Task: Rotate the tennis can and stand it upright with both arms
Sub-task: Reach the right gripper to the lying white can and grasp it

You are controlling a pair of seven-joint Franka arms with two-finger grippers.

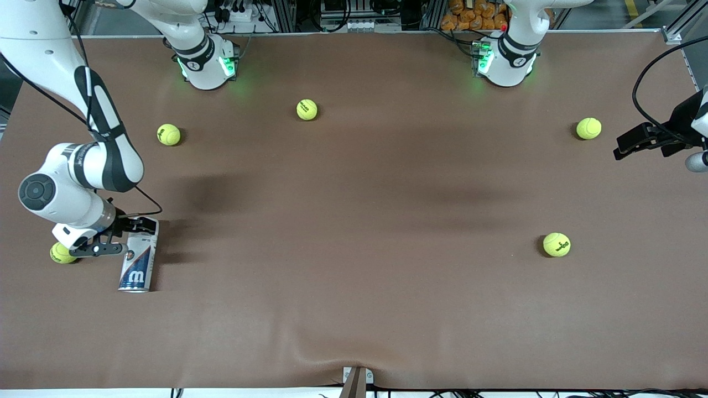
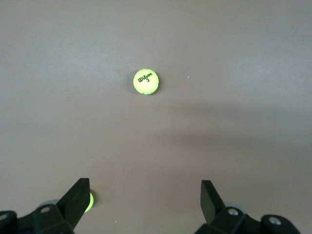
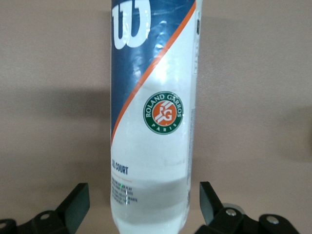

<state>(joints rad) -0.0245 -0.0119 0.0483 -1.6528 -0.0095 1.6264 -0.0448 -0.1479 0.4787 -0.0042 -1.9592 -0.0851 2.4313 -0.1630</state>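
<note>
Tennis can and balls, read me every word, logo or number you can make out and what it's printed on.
"W" logo: tennis can, dark-blue part.
"ROLAND GARROS PARIS": round badge on the can.
"ALL COURT": can, white part, first letter cut off; fine print under it too small to read.
"Wilson 3": tennis ball in the left wrist view.
Other balls: unreadable.

Brown table (image 1: 354,309) bears tennis can (image 1: 136,265) and balls (image 1: 307,109).

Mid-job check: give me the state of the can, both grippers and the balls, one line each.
tennis can: lying on its side, not yet upright.
right gripper: open, fingers either side of the can's end, no grip yet.
left gripper: open, empty, waiting above the table.
tennis balls: five loose on the table.
</note>
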